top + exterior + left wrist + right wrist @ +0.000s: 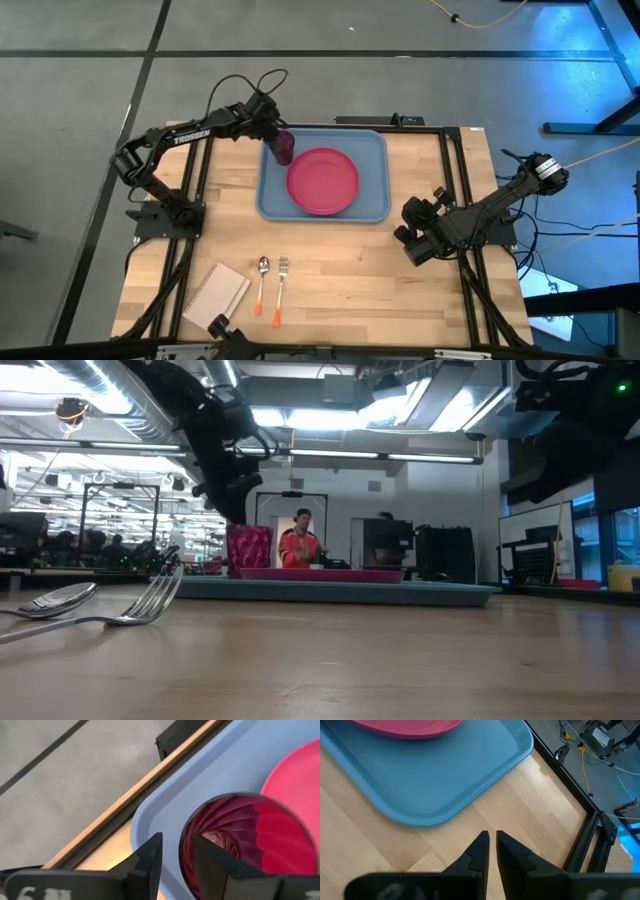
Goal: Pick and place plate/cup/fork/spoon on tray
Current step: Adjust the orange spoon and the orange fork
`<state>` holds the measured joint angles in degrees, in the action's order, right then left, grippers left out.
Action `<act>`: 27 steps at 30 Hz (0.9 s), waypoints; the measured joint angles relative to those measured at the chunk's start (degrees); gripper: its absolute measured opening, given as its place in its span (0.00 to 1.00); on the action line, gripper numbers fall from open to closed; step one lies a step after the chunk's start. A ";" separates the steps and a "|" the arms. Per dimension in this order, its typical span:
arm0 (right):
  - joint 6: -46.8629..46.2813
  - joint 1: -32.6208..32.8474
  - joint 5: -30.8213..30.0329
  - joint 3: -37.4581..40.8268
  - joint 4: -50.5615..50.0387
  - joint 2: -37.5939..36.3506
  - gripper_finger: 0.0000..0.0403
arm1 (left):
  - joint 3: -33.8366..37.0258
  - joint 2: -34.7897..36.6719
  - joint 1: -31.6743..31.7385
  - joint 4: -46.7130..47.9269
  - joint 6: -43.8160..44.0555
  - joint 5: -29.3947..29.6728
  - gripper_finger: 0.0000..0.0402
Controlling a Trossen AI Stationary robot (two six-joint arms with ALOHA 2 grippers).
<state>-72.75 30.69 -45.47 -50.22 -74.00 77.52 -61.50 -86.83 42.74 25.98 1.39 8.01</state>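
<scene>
One tray [375,205], blue, centre-rear of table [380,290]. One plate [323,181] on it. One cup [283,147] upright in tray's rear-left corner. Left gripper [274,135] at cup, fingers [145,865] straddling its wall, seemingly parted, not pinching. One spoon [262,283], one fork [280,289] side by side on table, front-left, beside one notebook [218,295]. Right gripper [420,245] waits right of tray, fingers nearly together, empty.

The left pincer [277,138] straddled the wall of the cup [284,148], one finger inside and one outside. Just beside it, the plate [323,180] filled the tray's [375,200] middle. Bare worktop [370,270] lay open ahead of the right pincer [491,842], whose fingers stood nearly together, short of the tray's rim.
</scene>
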 joint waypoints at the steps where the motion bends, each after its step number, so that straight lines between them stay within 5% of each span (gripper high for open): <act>1: 0.00 0.01 0.00 0.00 -0.02 0.00 0.10 | -0.02 0.71 0.00 0.07 0.00 0.00 0.24; 15: 0.00 0.01 -0.07 0.00 0.00 0.00 0.10 | -0.05 15.60 -6.32 1.60 0.04 -7.66 0.24; 27: 0.00 0.00 -2.51 0.00 -0.02 0.00 0.10 | -0.04 18.96 -21.89 9.69 3.83 -26.02 0.24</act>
<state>-72.75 30.68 -47.99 -50.22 -74.02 77.52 -61.54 -67.86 20.85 35.66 5.22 -18.01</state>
